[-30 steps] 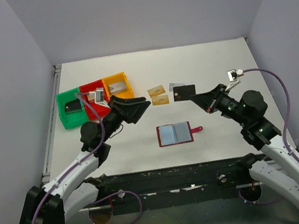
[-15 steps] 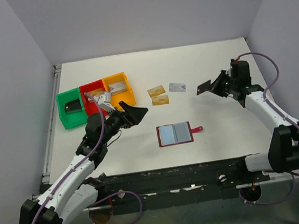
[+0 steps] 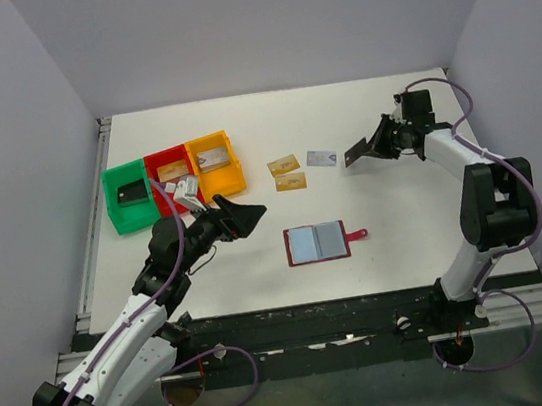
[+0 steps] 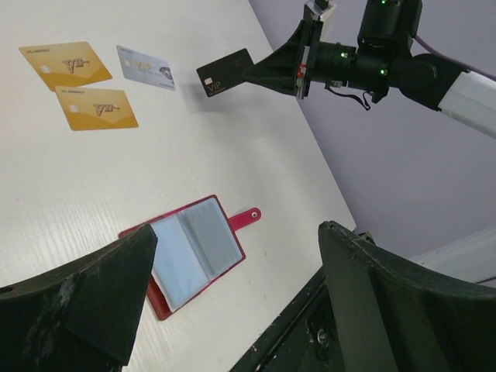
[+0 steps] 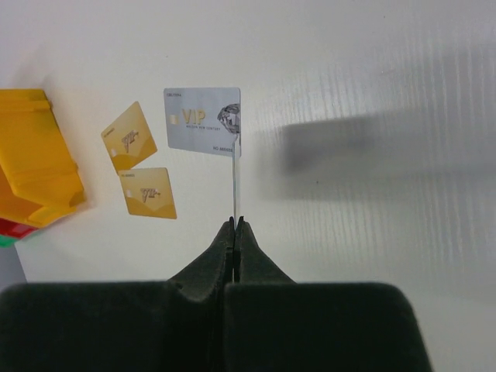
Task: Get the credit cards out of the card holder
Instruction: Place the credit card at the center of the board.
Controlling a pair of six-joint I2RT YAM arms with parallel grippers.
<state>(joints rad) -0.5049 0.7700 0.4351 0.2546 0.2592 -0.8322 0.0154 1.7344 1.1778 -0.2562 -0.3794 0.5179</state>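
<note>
My right fingers (image 5: 209,267) are pressed together on a black card (image 3: 355,155), pinching it by one short end. A second ago that arm was higher over the table; now it has come down, and the card has gone with it. The card hangs in the air over the table (image 3: 405,224), just right of the silver card (image 3: 321,158); in the right wrist view I see it edge-on, like a thin line pointing at that silver card.

My left fingers (image 4: 77,302) are spread wide and hold nothing; that arm has pulled back toward the lower left.

The card holder (image 3: 316,242) lies open and flat in the lower middle of the top view, blue side up, red tab to the right; nothing touches it. The two gold cards (image 3: 287,172) sit near each other above it, left of the silver one.

So I think this black card is out for good; it only needs putting down beside the other three. I cannot tell if a card is left in the pockets; I would look there next.
</note>
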